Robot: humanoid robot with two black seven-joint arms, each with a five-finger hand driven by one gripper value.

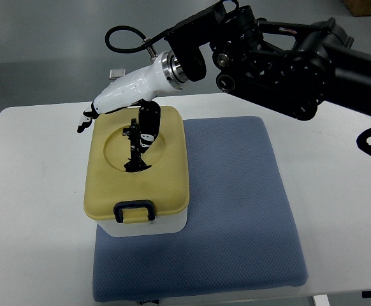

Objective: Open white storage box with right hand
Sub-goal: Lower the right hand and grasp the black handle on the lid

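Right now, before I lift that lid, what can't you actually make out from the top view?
- The box's contents: hidden under the lid.
- The left hand: out of view.
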